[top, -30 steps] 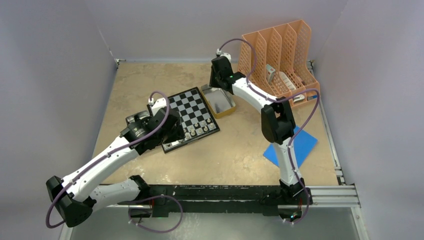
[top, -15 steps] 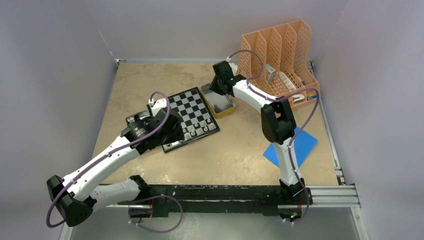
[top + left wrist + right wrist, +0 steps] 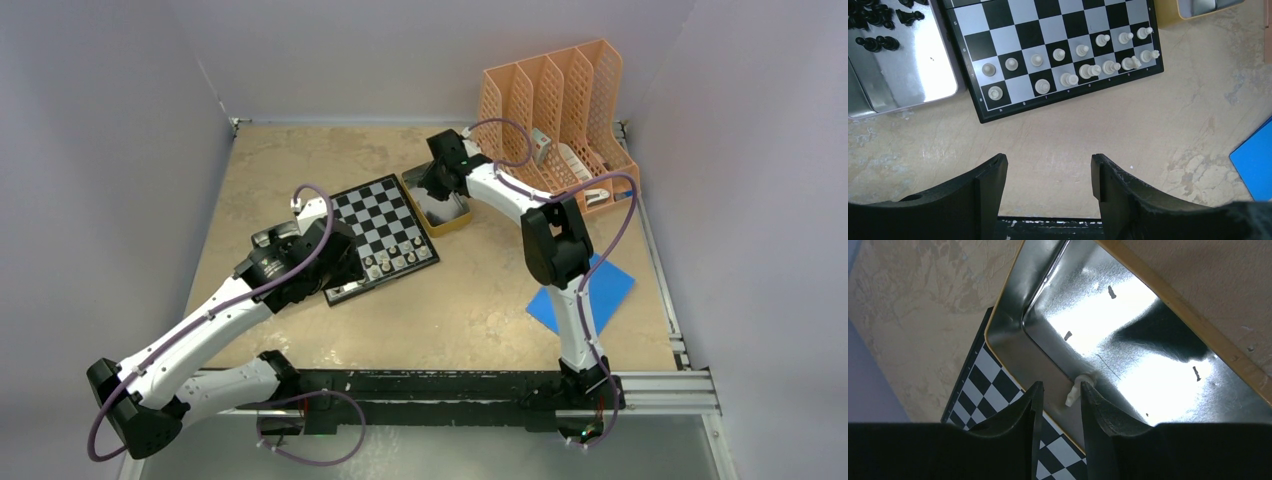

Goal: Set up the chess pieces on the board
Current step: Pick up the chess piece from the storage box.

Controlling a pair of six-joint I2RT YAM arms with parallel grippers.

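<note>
Partly hidden board (image 3: 383,222), blurry pale piece (image 3: 1074,394)

Board (image 3: 1048,24): near two rows crowded with pale pieces (image 3: 1083,61); far rows open. Metal tray (image 3: 913,75) close on its left, tin (image 3: 449,217) on its right. Orange rack (image 3: 560,105) blocks far right corner.

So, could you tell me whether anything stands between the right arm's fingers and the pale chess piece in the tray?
Nothing visible does. The pale chess piece lies on the floor of the tray, close to its board-side wall and just past the tips of the parted fingers, with only bare metal around it.
</note>
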